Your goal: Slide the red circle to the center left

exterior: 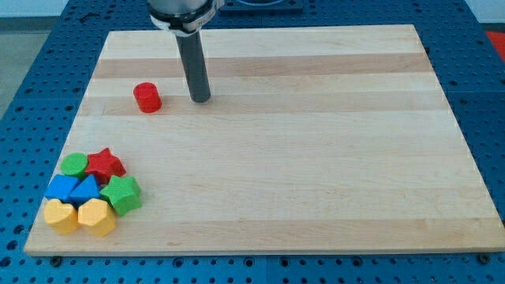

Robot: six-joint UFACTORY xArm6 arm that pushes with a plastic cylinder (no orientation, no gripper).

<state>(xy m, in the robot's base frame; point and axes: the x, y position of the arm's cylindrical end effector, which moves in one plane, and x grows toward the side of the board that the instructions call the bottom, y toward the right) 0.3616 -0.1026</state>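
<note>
A pale wooden board [316, 142] is seen from above at a slant, laid on a blue perforated table [31, 63]. A dark straight rod [194, 67] comes down from the top edge of the frame, left of centre, below a silver and black mount. My tip [201, 99] is set on the board in the upper left part of the frame. Nothing is held by it, as it is a plain rod with no parts that open or close, and no block is touched by it.

The red circle [147, 98], a short red cylinder, is placed just to the left of my tip, with a small strip of bare wood between them. It stands in the upper left of the board.

A tight cluster of seven blocks is gathered at the lower left corner of the frame. A green circle [75, 164] and a red star [105, 164] form the top row. Below them lie a blue block [60, 188], a blue triangular block [84, 190] and a green star [122, 193]. At the bottom sit a yellow block [61, 215] and a yellow hexagon [96, 217].

No brand, label or writing can be read anywhere.
</note>
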